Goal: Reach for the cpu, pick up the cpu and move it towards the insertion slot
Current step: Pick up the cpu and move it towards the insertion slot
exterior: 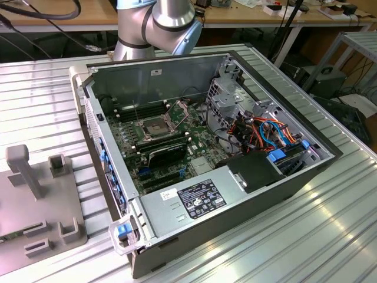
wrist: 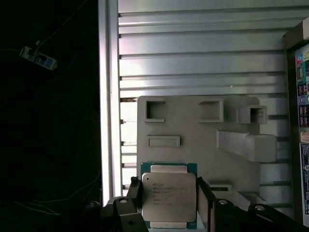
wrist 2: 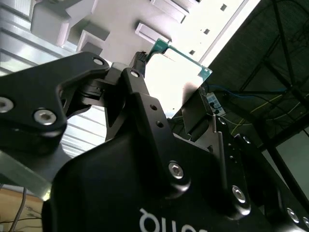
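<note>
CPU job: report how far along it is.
Done: the cpu sits between the gripper fingers, apparently grasped, in both wrist views. In hand: it hangs over the grey fixture, beside the computer case. Left: the insertion slot stands open with nothing in it.

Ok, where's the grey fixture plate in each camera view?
Exterior view: the grey fixture plate lies at the exterior view's left.
First wrist view: it lies behind the cpu, which the gripper holds.
Second wrist view: it shows pale beyond the cpu.
Shared landmark: the ribbed table under it.
</note>
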`<state>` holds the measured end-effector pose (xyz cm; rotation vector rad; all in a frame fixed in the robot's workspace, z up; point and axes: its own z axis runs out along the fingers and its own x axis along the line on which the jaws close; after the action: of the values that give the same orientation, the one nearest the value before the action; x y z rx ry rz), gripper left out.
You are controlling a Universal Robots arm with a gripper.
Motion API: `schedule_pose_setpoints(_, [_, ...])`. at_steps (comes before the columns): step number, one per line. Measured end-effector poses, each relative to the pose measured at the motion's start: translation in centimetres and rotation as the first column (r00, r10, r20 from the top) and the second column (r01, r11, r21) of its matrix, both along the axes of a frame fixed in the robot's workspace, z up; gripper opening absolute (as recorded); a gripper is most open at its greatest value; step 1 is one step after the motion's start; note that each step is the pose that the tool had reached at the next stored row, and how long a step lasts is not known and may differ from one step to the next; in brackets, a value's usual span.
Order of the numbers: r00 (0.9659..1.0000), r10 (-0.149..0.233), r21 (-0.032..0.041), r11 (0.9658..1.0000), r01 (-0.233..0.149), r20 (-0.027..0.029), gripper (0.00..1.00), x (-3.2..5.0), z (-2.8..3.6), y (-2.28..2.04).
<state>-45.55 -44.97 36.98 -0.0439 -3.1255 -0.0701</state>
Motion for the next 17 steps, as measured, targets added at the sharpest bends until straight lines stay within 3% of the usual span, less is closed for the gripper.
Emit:
schedule_pose_setpoints(11, [1.0000,0.000,-0.0002,1.0000,0.000,-0.0027,0.55,0.01,2.16,0.00])
schedule_pose_setpoints(17, [1.0000,0.000,-0.0002,1.0000,0.000,-0.0035,0.55,0.05,2.32,0.00])
